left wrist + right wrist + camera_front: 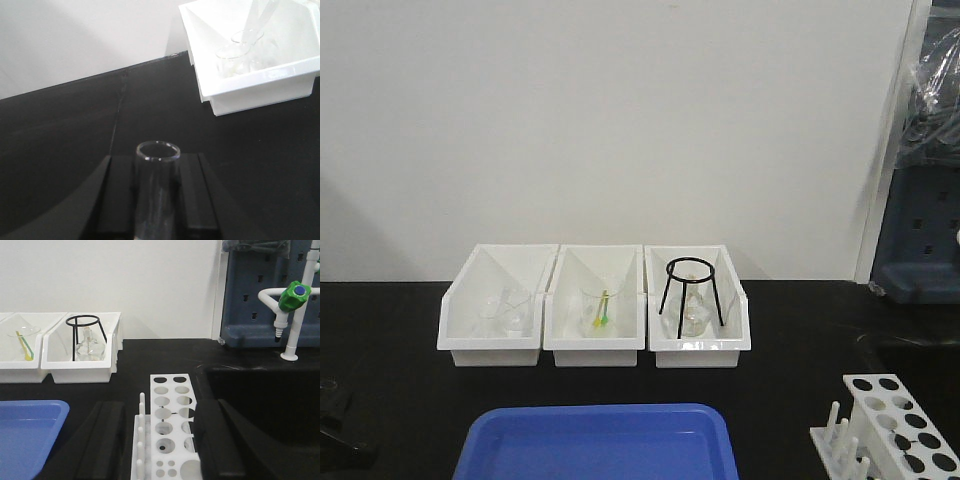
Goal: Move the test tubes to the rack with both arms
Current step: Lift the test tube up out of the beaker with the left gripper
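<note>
One black bench [400,320], white wall [620,120], left hand [158,167] clasping tube [158,200], right hand [160,412] apparently spread

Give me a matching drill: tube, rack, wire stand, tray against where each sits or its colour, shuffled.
Things:
1. tube
2. rack
3. wire stand
4. tray

Place or colour:
a. blue, in front of the bins
b. held in the left gripper
c. in one of the bins, standing over a flask
d. on the bench ahead of the open right gripper

Pairs: 1-b, 2-d, 3-c, 4-a
</note>
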Controlling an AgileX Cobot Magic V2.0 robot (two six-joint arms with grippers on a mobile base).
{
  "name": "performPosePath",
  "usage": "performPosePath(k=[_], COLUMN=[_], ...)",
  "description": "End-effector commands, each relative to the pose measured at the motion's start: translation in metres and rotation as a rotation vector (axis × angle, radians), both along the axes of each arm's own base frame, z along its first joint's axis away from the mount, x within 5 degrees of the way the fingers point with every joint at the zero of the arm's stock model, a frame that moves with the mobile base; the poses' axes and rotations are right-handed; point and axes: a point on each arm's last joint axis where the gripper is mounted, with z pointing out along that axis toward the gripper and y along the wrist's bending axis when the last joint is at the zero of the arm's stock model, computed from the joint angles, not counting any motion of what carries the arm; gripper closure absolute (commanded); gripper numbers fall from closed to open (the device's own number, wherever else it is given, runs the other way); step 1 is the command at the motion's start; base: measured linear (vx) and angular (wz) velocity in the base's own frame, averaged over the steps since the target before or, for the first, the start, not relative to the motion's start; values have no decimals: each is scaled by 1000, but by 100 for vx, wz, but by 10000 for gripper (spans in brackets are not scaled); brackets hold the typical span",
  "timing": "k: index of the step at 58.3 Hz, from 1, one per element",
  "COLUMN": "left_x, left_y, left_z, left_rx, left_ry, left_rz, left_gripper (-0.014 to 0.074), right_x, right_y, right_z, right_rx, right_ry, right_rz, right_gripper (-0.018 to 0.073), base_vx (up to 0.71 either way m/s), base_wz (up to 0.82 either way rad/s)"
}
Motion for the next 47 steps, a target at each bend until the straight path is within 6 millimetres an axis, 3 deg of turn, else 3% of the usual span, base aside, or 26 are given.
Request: performPosePath(k=[1,27,47], left_x=[3,-12,-37], left_y=[0,3,2], left_z=[26,69,114], left_rx=[-4,-27,-34], left_ry=[-136,-263,-401], left_rz=[8,40,37], left_gripper=[503,540,540], right_x=[2,2,2], right_y=[0,0,0], right_z=[18,18,18], right_rx=[-13,-13,-13], right_ry=[-104,-102,-102], right_rz=[1,1,1], right_gripper=[179,195,195], base_vx=[0,0,0], base_wz=[0,0,0])
